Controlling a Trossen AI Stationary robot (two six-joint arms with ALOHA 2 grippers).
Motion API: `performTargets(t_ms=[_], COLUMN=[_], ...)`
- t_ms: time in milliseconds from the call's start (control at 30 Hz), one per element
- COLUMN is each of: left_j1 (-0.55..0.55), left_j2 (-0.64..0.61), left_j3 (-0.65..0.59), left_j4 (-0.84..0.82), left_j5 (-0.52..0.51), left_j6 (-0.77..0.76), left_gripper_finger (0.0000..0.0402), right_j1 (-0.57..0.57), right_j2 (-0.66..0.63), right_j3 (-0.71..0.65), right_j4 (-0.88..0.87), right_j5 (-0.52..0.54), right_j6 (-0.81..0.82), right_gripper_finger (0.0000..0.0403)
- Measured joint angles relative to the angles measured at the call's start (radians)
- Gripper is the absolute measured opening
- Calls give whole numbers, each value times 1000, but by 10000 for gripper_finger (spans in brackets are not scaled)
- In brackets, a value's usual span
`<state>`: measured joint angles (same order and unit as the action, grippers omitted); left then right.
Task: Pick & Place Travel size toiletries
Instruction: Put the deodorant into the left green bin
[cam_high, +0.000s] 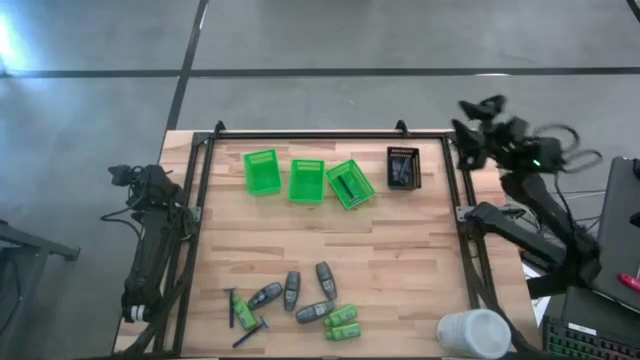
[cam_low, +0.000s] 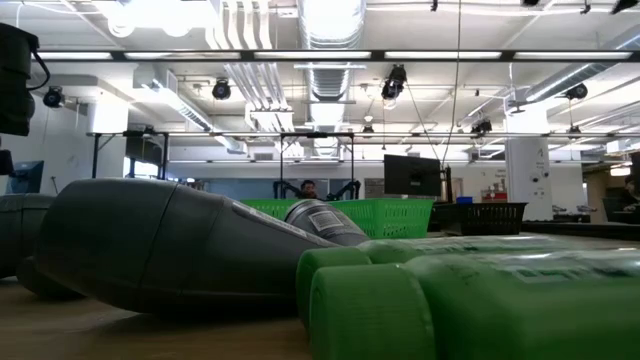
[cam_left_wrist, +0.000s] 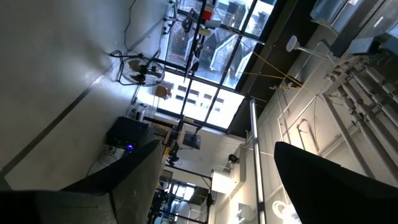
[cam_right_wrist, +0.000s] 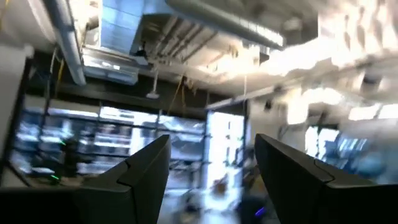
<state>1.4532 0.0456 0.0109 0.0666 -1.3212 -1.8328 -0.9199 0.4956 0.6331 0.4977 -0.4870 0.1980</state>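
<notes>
The toiletries lie in a loose group on the wooden table near its front edge. They are several dark grey tubes (cam_high: 291, 290), bright green bottles (cam_high: 341, 318) and thin black-and-green sticks (cam_high: 250, 331). In the low view a grey tube (cam_low: 150, 250) and green bottles (cam_low: 480, 300) lie on their sides close to the camera. My left gripper (cam_high: 125, 177) is off the table's left edge, open and empty; its wrist view (cam_left_wrist: 217, 149) looks out into the room. My right gripper (cam_high: 478, 110) is raised beyond the far right corner, open and empty; it also shows in its wrist view (cam_right_wrist: 211, 140).
Three green mesh baskets (cam_high: 306, 181) stand in a row at the far side; the right one (cam_high: 350, 184) is turned askew and holds a dark item. A black basket (cam_high: 403, 167) stands at the far right. A big white cylinder (cam_high: 473, 332) is at the front right corner.
</notes>
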Motion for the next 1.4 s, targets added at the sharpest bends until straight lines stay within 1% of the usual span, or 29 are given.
performTargets(t_ms=[67,167,300,367,467,500,533,600,667,767,800,867,967,1067,1167,1267,1367,1400], left_j1=[0,0,0,0,0,0,0,0,0,0,0,0,0,0,0,0,0,0], left_j2=[0,0,0,0,0,0,0,0,0,0,0,0,2,2,3,3,3,3], left_j3=[0,0,0,0,0,0,0,0,0,0,0,0,0,0,0,0,0,0], left_j4=[0,0,0,0,0,0,0,0,0,0,0,0,-1,-2,-3,-3,-4,-4], left_j5=[0,0,0,0,0,0,0,0,0,0,1,0,0,0,0,0,0,1], left_j6=[0,0,0,0,0,0,0,0,0,0,0,0,0,0,0,0,0,0], left_gripper_finger=[316,316,316,316,316,316,316,316,316,316,316,316,316,316,316,316,316,316], right_j1=[-54,-137,-300,-396,-545,-594,-619,-623,-622,-533,-508,-491,-498,-522,-554,-570,-570,-566], right_j2=[-77,-177,-261,-285,-316,-326,-335,-356,-374,-387,-403,-395,-390,-400,-410,-420,-415,-412], right_j3=[1,2,2,1,-6,-14,-31,-81,-138,-204,-233,-271,-368,-439,-506,-555,-622,-623], right_j4=[-33,-93,-203,-293,-422,-441,-449,-454,-467,-459,-481,-431,-473,-441,-448,-314,-148,-129], right_j5=[-34,-38,-35,8,118,139,141,178,255,407,424,485,518,514,515,527,593,609], right_j6=[-64,-166,-248,-251,-245,-225,-203,-207,-280,-381,-396,-402,-342,-245,-227,-285,-399,-429], right_gripper_finger=[225,224,233,239,250,253,257,264,271,281,284,290,300,309,318,328,338,341])
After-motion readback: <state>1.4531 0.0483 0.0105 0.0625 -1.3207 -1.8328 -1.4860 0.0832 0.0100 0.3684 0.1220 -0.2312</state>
